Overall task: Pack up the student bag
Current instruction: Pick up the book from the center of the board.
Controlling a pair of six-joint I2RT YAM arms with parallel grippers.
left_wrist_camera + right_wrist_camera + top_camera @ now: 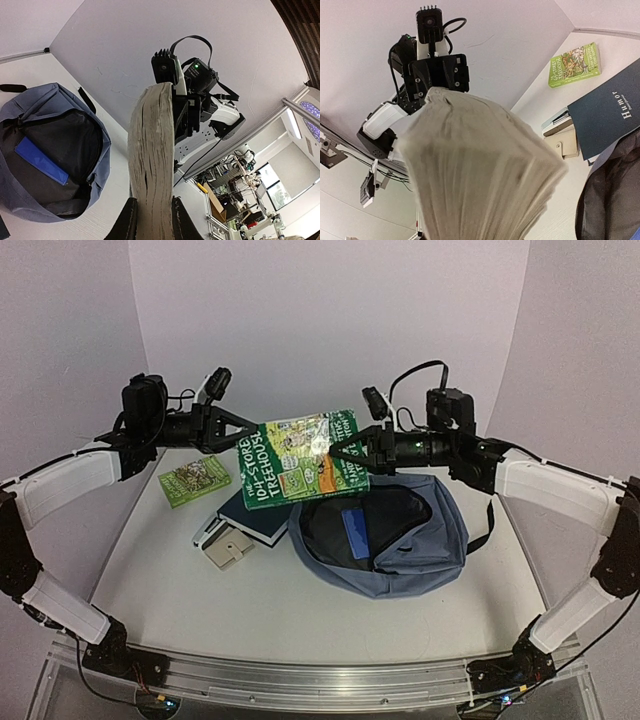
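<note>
- The student bag (440, 540) lies flat on the white table (200, 610), right of centre and in front of the right arm. Its main compartment is unzipped and gapes upward, showing dark lining.
- A flat blue item (353, 530) sits inside that opening, lying against the lining.
- A black strap trails off the bag's right side onto the table.
- A green paperback, "The 104-Storey Treehouse" (300, 462), hangs in the air between the two arms. Its cover faces up, and it sits above the bag's rear edge without touching the bag.
- The left gripper (245, 428) is clenched on the paperback's left end. In the left wrist view its two fingers (129, 222) press on either side of the page block.
- The right gripper (338, 450) grasps the opposite end. From above, one dark finger lies across the cover, and the left wrist view shows the jaws set around the far edge of the pages.
- The right wrist view is mostly filled by blurred page edges, so its own fingertips cannot be made out there.
- A navy hardback marked "Humor" (255, 512) lies on the table just left of the bag, its corner touching or slightly under the bag's rim — which of the two I cannot tell.
- A beige case (228, 551) rests at the hardback's near-left corner, beside something white that pokes out from under the book.
- A smaller green book (195, 480) lies flat further left, apart from the rest.
</note>
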